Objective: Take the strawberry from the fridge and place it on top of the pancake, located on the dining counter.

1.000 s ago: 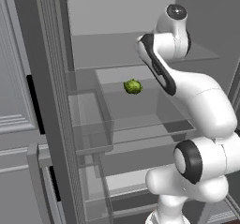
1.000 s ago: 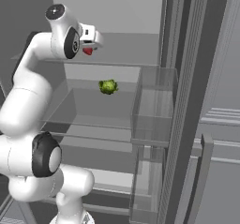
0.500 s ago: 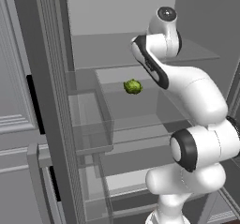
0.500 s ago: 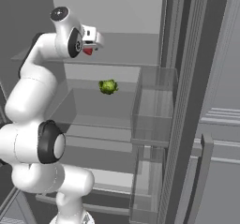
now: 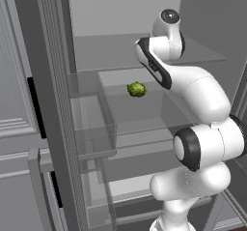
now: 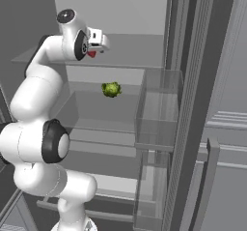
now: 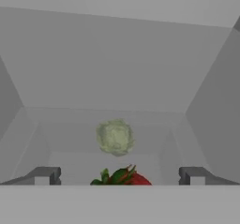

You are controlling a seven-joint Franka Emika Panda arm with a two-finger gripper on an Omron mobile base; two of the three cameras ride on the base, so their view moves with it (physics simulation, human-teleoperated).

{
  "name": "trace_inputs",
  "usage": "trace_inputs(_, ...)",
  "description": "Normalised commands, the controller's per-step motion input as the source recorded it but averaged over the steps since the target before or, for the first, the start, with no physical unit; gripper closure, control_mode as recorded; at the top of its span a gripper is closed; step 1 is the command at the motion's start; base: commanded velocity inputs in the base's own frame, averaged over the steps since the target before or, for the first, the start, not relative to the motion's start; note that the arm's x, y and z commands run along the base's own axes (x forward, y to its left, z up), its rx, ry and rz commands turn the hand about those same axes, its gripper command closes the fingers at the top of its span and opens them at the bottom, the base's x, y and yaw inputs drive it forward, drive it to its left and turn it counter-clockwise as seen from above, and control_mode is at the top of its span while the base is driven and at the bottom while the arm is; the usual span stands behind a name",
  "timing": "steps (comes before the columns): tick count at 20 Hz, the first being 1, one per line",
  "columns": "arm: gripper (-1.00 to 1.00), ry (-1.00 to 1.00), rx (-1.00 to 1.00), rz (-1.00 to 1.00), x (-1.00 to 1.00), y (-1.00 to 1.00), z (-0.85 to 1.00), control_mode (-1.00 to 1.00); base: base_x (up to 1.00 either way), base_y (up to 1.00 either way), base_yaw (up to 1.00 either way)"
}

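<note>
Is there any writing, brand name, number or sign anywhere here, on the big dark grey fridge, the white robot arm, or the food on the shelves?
None: no readable text in any view.
Dark grey fridge: plain door and glass shelves, no brand or label.
Small red strawberry and green round vegetable: no stickers.
White arm's open gripper: no markings.

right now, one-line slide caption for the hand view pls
Open gripper inside the fridge, strawberry between its fingertips, green vegetable beyond.
</note>
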Motion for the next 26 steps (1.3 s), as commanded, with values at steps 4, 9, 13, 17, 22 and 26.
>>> trace_inputs(4,-1.00,0.01,0.00,0.00,0.00,-0.08,-0.26,-1.00,0.00,0.00,0.00)
trace_inputs(9,-1.00,-0.03,0.00,0.00,0.00,-0.04,-0.20,-1.00,0.00,0.00,0.00)
trace_inputs(13,1.00,0.00,0.00,0.00,0.00,-0.06,-0.12,-1.00,0.00,0.00,0.00)
trace_inputs(17,1.00,0.00,0.00,0.00,-0.06,-0.24,-0.15,-1.00,0.00,0.00,0.00)
trace_inputs(22,1.00,-0.11,0.02,-0.01,-0.48,-0.13,-0.11,-1.00,0.00,0.00,0.00)
trace_inputs(26,1.00,-0.32,0.08,-0.08,-0.95,0.00,-0.04,-1.00,0.00,0.00,0.00)
